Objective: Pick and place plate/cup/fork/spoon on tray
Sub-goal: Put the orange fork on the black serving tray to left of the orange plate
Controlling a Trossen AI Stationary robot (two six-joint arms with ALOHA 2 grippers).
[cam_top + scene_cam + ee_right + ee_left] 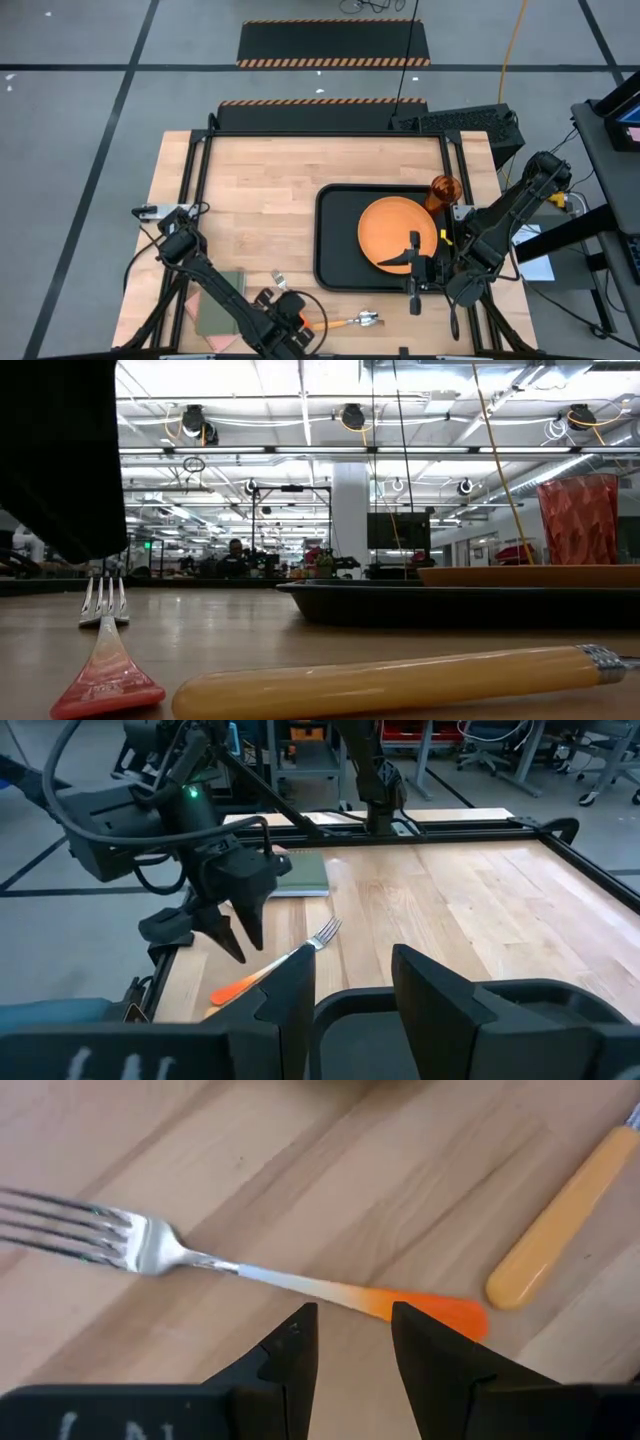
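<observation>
The fork (pixel 250 1272) lies flat on the wooden table near its front edge, silver tines to one side, orange handle end (pixel 445 1312) just beyond my left gripper's fingers. My left gripper (pixel 350 1342) is open and hovers over that handle end, touching nothing; it also shows in the high view (pixel 285 308) and the right wrist view (pixel 238 925). The spoon (pixel 352 321) lies beside the fork, its yellow-orange handle (pixel 560 1220) close by. The orange plate (pixel 397 232) sits in the black tray (pixel 330 240). The amber cup (pixel 444 189) stands at the tray's far right corner. My right gripper (pixel 412 268) is open and empty over the tray's near edge.
A green notebook on pink cloth (pixel 218 312) lies at the table's front left, next to my left arm. Bare wood stretches across the table's far left half (pixel 260 190). A black frame rail (pixel 585 870) runs along the table's edges.
</observation>
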